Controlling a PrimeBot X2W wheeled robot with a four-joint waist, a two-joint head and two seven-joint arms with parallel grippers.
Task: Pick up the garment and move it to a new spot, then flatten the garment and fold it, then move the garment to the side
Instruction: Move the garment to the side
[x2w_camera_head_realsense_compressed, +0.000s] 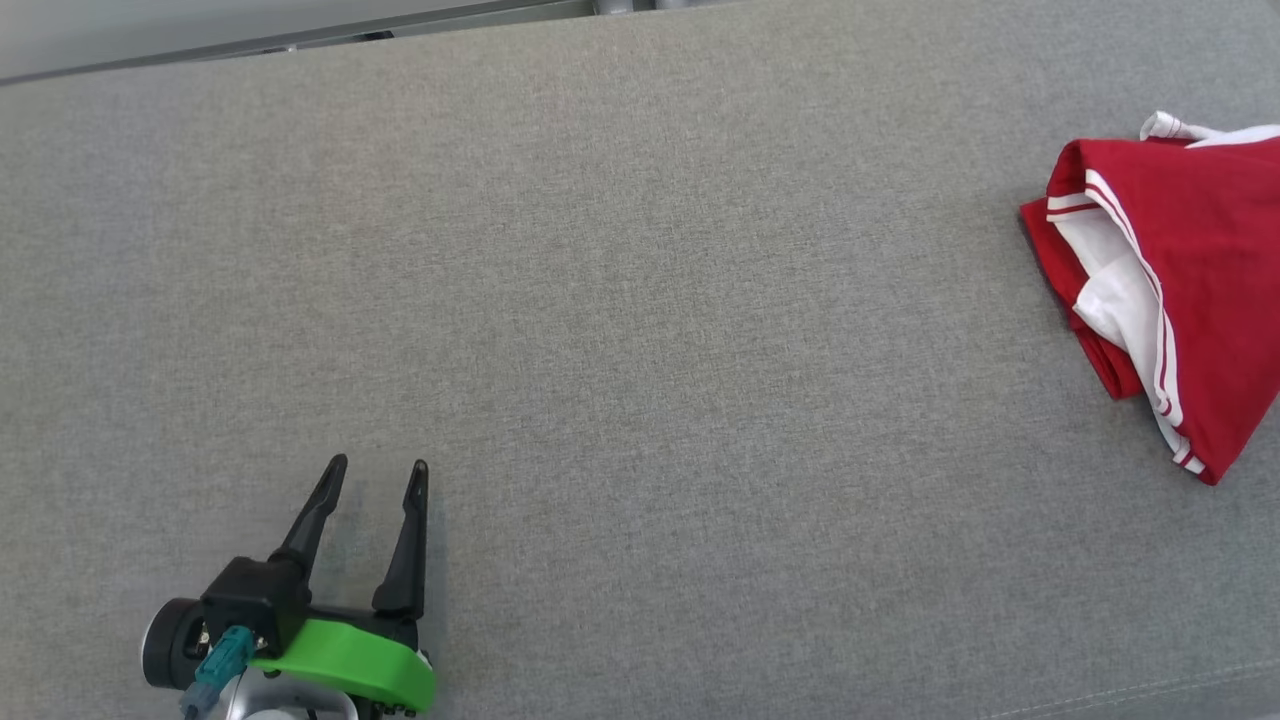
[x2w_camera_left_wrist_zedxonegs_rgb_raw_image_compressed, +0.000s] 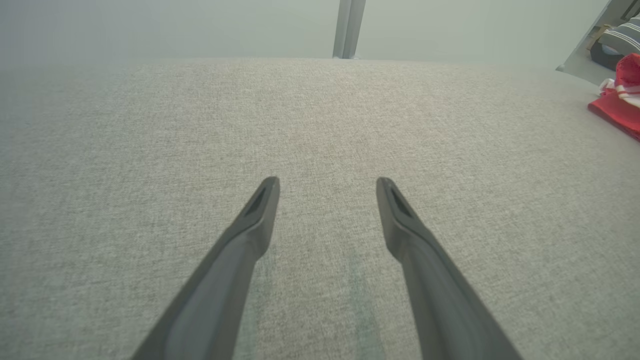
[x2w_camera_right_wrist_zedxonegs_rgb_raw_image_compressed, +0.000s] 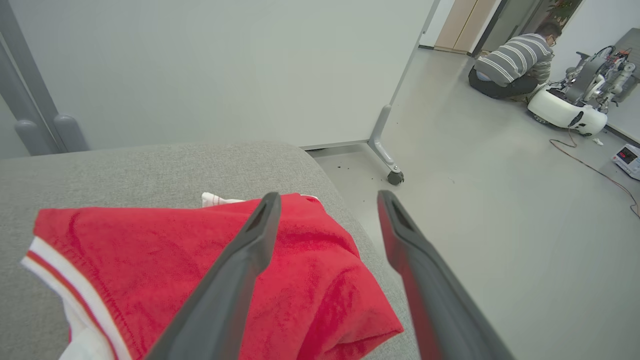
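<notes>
Your right gripper (x2w_camera_right_wrist_zedxonegs_rgb_raw_image_compressed: 327, 196), fingers spread and empty, hangs well above the red-and-white garment (x2w_camera_right_wrist_zedxonegs_rgb_raw_image_compressed: 165, 260), which lies loosely folded at the right edge of the grey cushion (x2w_camera_head_realsense_compressed: 600, 300). To grasp well, descend straight and pinch several layers, clear of the drop. Your left gripper (x2w_camera_head_realsense_compressed: 379, 463) hovers well apart, also spread and empty.
</notes>
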